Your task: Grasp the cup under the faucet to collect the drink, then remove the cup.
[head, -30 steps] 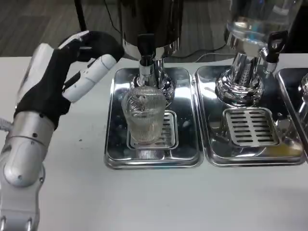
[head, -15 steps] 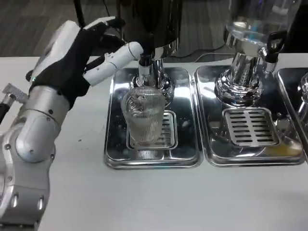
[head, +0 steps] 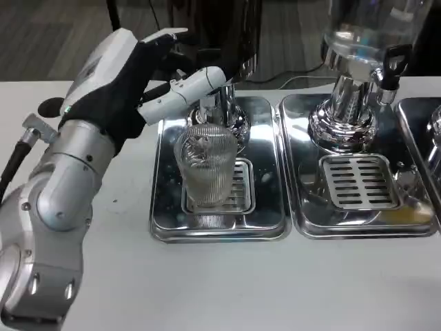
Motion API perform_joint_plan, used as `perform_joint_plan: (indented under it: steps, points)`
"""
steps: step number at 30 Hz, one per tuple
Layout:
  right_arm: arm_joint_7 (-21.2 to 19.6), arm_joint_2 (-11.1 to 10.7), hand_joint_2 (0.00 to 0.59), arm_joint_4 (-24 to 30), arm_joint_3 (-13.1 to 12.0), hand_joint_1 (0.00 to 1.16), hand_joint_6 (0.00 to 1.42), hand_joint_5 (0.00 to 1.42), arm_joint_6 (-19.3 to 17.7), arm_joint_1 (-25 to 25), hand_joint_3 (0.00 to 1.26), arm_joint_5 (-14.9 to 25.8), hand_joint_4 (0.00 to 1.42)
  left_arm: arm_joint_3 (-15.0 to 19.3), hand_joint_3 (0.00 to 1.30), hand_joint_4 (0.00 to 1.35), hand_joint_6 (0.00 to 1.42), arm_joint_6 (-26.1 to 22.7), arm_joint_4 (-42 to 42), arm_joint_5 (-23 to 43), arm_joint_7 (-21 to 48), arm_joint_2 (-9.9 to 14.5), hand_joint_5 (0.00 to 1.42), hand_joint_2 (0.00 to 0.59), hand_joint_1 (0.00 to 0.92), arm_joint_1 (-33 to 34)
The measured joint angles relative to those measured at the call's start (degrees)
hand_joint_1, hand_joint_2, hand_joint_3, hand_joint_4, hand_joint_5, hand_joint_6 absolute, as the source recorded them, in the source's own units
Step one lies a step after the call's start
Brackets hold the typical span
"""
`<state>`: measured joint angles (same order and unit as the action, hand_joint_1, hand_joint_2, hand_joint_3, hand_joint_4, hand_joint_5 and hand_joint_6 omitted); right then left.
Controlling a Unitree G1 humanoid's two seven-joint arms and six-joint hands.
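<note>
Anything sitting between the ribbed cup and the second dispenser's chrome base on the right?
In the head view, only steel: the right part of the cup's tray and the left rim of the neighbouring tray. Nothing loose lies between the cup and the chrome base.

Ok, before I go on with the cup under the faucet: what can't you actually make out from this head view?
- Faucet lever: the left hand covers it, so contact cannot be told.
- Liquid level in the ribbed cup: glare and ribbing hide it.
- Any stream from the faucet: too fine to see against the chrome.
- Dispenser tanks: cut off by the top edge.
- Third tray: cut off by the right edge.
</note>
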<state>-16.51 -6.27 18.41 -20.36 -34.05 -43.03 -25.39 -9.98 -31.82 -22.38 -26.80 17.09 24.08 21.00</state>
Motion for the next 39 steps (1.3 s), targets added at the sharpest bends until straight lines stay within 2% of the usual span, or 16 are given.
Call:
perform_joint_plan:
  steps: [4, 7, 12, 39]
  points:
    - [0.00, 0.06, 0.534, -0.01, -0.17, 0.74, 0.08, 0.22, -0.12, 0.00, 0.34, 0.01, 0.28, 0.00, 0.24, 0.33, 0.06, -0.01, 0.00, 0.00, 0.00, -0.09, 0.26, 0.066, 0.050, 0.00]
    - [0.00, 0.11, 0.534, -0.02, -0.27, 0.74, 0.08, 0.22, -0.13, -0.03, 0.34, 0.04, 0.28, 0.03, 0.22, 0.25, 0.06, -0.17, 0.00, 0.01, 0.00, -0.31, 0.24, 0.060, 0.036, 0.00]
    - [0.00, 0.21, 0.534, -0.02, -0.35, 0.74, 0.08, 0.22, -0.19, -0.13, 0.35, 0.18, 0.28, 0.33, 0.20, 0.20, 0.06, -0.20, 0.00, 0.04, -0.10, -0.66, 0.22, 0.056, 0.016, 0.00]
    - [0.00, 0.99, 0.534, -0.99, -1.38, 0.74, 0.08, 0.22, -1.16, -0.43, 0.35, 0.66, 0.29, -0.48, 0.22, 0.22, 0.06, 0.98, 3.33, -0.81, -0.52, -2.81, 0.22, 0.055, 0.014, 0.12]
